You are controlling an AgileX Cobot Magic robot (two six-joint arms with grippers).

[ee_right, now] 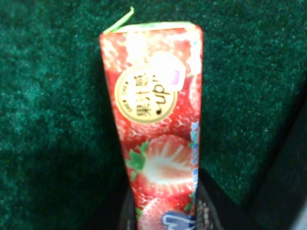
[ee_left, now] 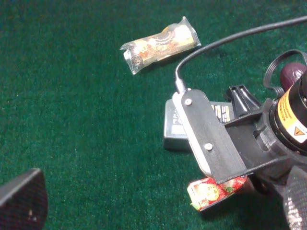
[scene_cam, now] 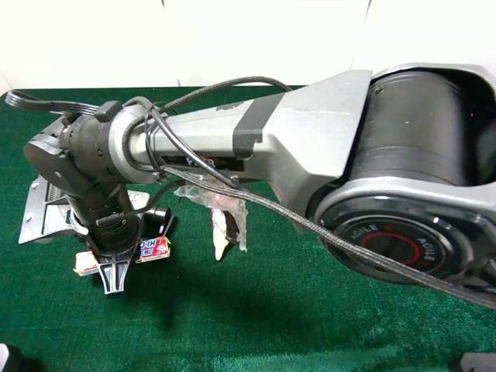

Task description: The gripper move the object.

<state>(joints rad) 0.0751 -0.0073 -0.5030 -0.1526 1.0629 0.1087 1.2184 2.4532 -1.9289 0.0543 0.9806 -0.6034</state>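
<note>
The candy pack (scene_cam: pixel 153 249) is a slim stick with a white end and a pink-red strawberry wrapper, lying low on the green cloth at the left. My right arm reaches across the middle, and its black gripper (scene_cam: pixel 115 276) points down over the pack. In the right wrist view the pack (ee_right: pixel 156 129) sticks out from between the fingers of the gripper (ee_right: pixel 165 218), which is shut on it. The left wrist view shows the pack's end (ee_left: pixel 211 192) under that gripper. My left gripper (ee_left: pixel 156 215) is open and empty, with one finger (ee_left: pixel 21 199) showing low at the side.
A clear-wrapped beige snack pack (ee_left: pixel 160 43) lies on the cloth beyond the right arm; the arm hides it in the exterior high view (scene_cam: pixel 225 213). A grey flat device (ee_left: pixel 175 129) sits beside the candy pack. A purple radish (ee_left: pixel 292 73) is partly hidden behind the arm.
</note>
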